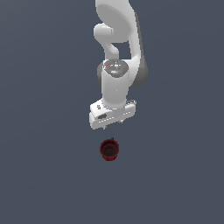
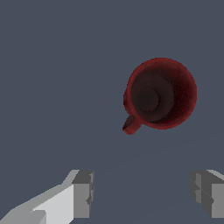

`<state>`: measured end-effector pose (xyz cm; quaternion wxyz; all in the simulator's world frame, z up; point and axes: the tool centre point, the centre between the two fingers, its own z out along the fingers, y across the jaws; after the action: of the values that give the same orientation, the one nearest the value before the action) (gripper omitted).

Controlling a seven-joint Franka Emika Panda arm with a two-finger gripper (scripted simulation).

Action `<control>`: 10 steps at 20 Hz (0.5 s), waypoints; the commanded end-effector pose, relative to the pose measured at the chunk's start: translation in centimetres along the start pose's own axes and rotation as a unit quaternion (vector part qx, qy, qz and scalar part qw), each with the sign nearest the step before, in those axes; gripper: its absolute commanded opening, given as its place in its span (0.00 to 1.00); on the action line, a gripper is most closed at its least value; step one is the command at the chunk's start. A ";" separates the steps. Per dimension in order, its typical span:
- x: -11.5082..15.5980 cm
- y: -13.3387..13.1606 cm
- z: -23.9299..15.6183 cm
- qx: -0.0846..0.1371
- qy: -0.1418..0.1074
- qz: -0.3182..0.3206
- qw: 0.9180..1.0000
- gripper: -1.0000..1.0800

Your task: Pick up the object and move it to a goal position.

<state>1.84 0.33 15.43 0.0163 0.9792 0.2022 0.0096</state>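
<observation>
One arm point(image 1: 117, 65), white and bulky, reaches down over a plain grey bench point(image 1: 39, 175) whose edges and corners lie outside both views, so the cup cannot be placed against them. At the end of the arm, the jaws point(image 1: 112, 124) stand wide apart with nothing between them; in the wrist view the two grey fingertips point(image 2: 83, 192) show a broad gap, clearly wider than the cup.

Small beside all this, the dark red cup point(image 1: 109, 149) sits upright on the bench, mouth open upward, dark inside. In the exterior view it lies just below the jaws in the picture and a little toward the exterior view's left of the hand's middle. From these pictures I cannot tell how high the fingertips hang above the bench. Smallest of all, the handle nub point(image 2: 130, 126) sticks out from the cup's side.

What the coming move turns on is the offset: the wrist view shows the cup ahead of the fingertips, not between them, and nearer one finger's line than the other. My judgement is that the hand must travel forward to centre the gap over the cup, then descend. The cup being round, no long axis matters, but closing on the nub could twist it.
</observation>
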 end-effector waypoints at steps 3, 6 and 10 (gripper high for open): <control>0.5 0.3 0.8 -0.001 0.004 -0.063 0.998 0.81; 0.8 0.5 1.3 -0.002 0.006 -0.103 0.995 0.81; 1.3 0.7 2.0 -0.003 0.010 -0.158 0.987 0.81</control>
<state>3.15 0.13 13.76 0.0182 0.9423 0.3340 0.0157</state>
